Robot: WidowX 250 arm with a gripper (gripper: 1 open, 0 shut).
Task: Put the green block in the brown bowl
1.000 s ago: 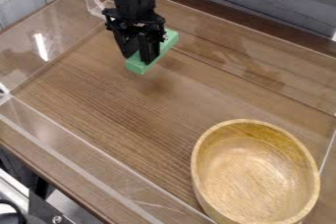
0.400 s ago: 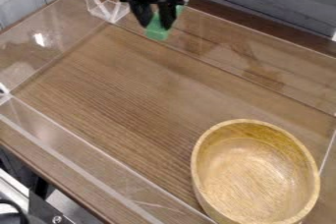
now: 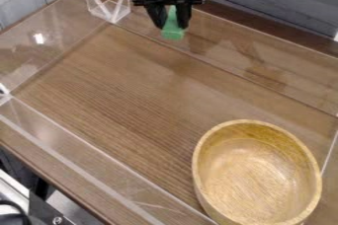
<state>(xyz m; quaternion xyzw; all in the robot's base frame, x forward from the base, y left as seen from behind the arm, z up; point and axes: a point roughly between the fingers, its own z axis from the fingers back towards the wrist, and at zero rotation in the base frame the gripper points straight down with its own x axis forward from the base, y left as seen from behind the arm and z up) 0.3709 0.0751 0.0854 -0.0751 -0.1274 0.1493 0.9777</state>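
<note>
Looking over your workspace, you will find no brand, label or readable writing on anything in view. Count one gripper (image 3: 173, 17), black, at the far end of the table near the top of the view, pointing steeply down. Its fingers are pinched onto the one green block (image 3: 173, 27), which hangs lifted clear of the table (image 3: 119, 101) with its lower end showing below the fingertips. You have one brown bowl (image 3: 258, 176), sitting at the near right corner of the table, well apart from the block and with nothing inside it. Clear plastic walls (image 3: 53, 145) edge the wooden surface on the sides you can see. One small clear folded piece (image 3: 106, 4) stands just to the left of the gripper at the far edge.
</note>
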